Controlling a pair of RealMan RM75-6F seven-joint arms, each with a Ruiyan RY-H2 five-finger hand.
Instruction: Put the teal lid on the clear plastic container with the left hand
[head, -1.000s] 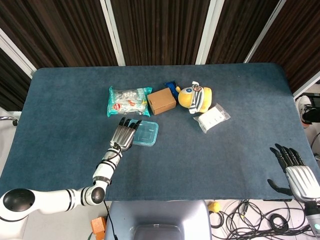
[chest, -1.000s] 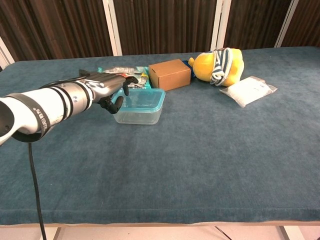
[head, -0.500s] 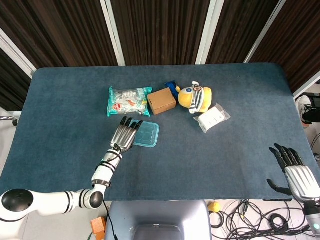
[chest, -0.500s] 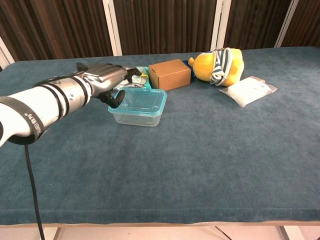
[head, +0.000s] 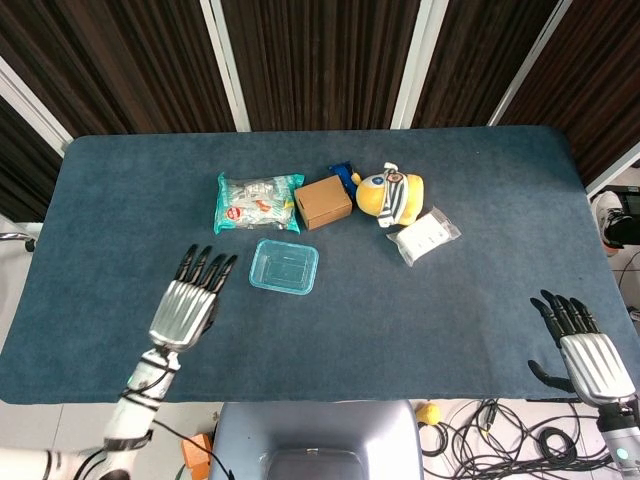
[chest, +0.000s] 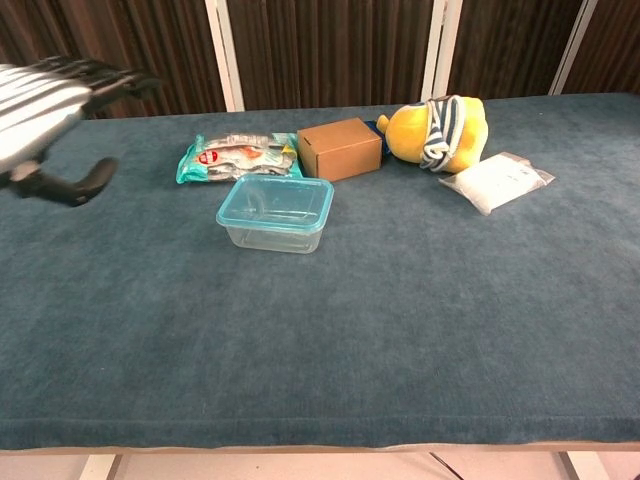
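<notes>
The clear plastic container (head: 284, 266) sat on the blue table cloth (head: 400, 320) with the teal lid (chest: 275, 201) already seated on top of it, its rim lining up with the container's edges in both views. The left hand (head: 186, 300) hovered above the table to the left of the container, well apart from it, palm down with its fingers spread and nothing held; in the chest view the same hand showed blurred at the upper left corner, thumb hanging below it. The right hand (head: 584, 352) was at the near right edge of the table, fingers apart and extended, holding nothing, far from every object. Just behind the container lay a snack packet (head: 258, 202) with teal ends and a clear middle, and beside that, to the right, stood a small brown cardboard box (head: 323, 202). Right of the box lay a yellow plush toy (head: 391, 194) wearing a striped band, with something blue tucked between it and the box that was too hidden to identify. A clear bag of white contents (head: 425, 236) lay just right of and slightly nearer than the plush, its corner close to the toy.
</notes>
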